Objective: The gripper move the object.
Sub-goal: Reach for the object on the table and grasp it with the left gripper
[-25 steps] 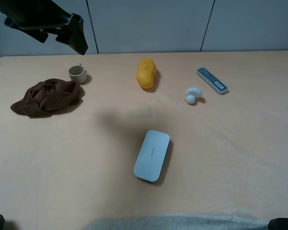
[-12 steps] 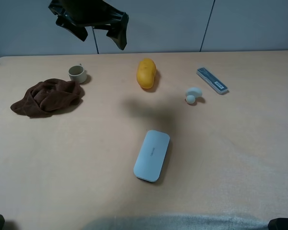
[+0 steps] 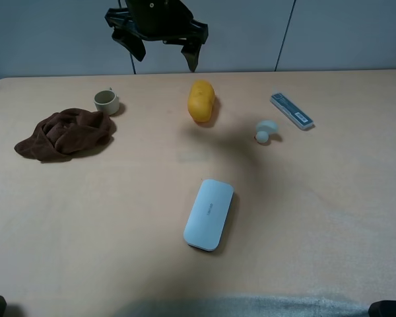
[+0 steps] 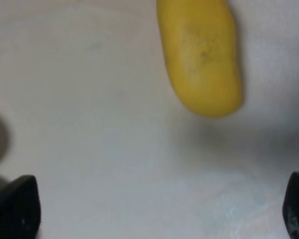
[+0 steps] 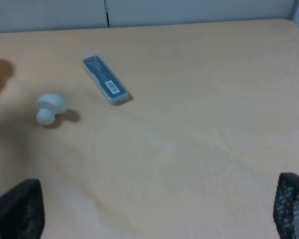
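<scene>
The left hand point(image 3: 164, 58) hangs above the far edge of the surface point(image 3: 330, 238), dark fingers point(image 3: 192, 61) spread wide, holding nothing. Its wrist view point(image 4: 154, 211) shows the gap facing the mango point(image 4: 199, 55), apart from it, and faint brown specks on its skin. In the high view the mango point(image 3: 201, 100) lies just under the hand. A cup point(image 3: 105, 101), a brown cloth point(image 3: 65, 134) and a white case point(image 3: 209, 214) appear there. The right hand point(image 5: 153, 211) shows only in its own view, wide and empty, well apart from an earbud point(image 5: 49, 108) and a flat grey bar point(image 5: 104, 80).
</scene>
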`<action>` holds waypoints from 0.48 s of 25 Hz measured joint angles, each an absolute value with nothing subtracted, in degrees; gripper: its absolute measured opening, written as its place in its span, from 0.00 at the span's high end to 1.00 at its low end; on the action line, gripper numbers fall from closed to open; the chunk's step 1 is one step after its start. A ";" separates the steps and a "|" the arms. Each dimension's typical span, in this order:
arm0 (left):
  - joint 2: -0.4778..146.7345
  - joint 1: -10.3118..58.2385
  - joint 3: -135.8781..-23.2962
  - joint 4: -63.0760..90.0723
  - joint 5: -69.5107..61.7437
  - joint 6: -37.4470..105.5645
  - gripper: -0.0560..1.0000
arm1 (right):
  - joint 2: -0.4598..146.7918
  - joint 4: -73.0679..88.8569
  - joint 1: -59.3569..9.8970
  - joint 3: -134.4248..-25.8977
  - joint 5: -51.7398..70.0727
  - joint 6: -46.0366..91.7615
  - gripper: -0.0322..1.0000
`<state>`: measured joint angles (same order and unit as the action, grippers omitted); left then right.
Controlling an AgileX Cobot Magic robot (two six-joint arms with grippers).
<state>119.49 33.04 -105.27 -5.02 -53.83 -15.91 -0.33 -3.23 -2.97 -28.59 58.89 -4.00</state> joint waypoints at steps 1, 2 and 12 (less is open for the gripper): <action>120.70 33.21 -106.47 -5.02 -53.85 -16.34 0.03 | -0.33 -3.23 -2.97 -28.59 58.89 -4.00 0.30; 121.89 33.30 -107.62 -5.02 -53.87 -16.78 0.03 | -0.33 -3.23 -2.97 -28.59 58.89 -4.00 0.30; 130.93 33.93 -114.76 -4.85 -54.72 -20.56 0.03 | -0.33 -3.23 -2.97 -28.59 58.89 -4.00 0.30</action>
<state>130.93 33.93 -114.76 -4.85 -54.72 -20.56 -0.33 -3.23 -2.97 -28.59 58.89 -4.00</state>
